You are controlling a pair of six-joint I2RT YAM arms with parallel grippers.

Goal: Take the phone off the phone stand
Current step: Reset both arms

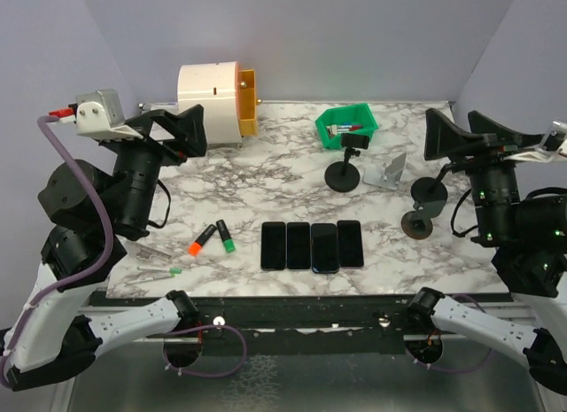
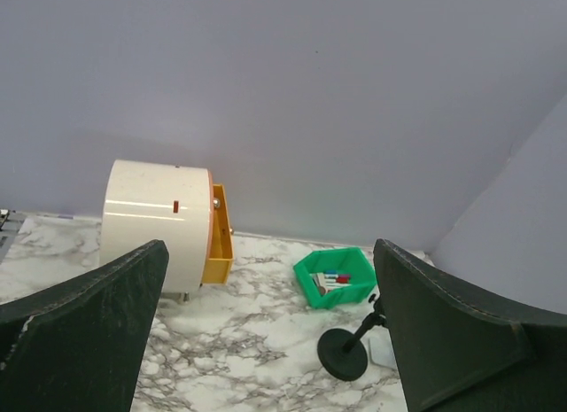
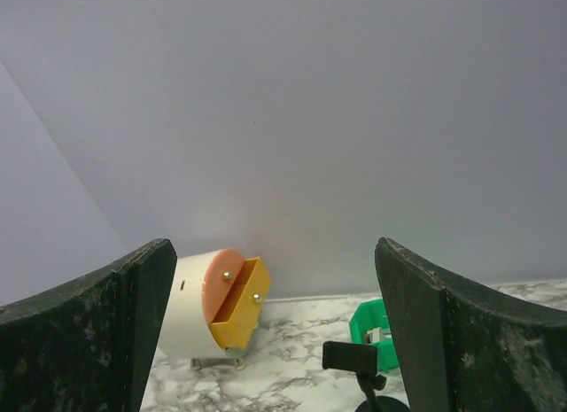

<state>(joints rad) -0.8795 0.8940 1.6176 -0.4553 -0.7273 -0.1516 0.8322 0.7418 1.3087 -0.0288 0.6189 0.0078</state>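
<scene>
The marble table (image 1: 266,177) carries a white drum-shaped drawer unit (image 1: 210,93) at 11 o'clock and a green bin (image 1: 330,139) at 12. The left claw (image 2: 268,252) at 9 o'clock and the right claw (image 3: 275,248) at 3 are both spread wide. 4 phones (image 1: 312,245) lie flat at the centre, with a black phone stand (image 1: 344,176) just beyond them toward 12 o'clock.

Blk arms (image 1: 133,186), wht bases (image 1: 133,323) — purplish cable (image 1: 107,228), prob.

Four phones (image 1: 299,245), two black stands (image 1: 345,171), two markers (image 1: 202,239), one green bin (image 1: 346,124).
</scene>
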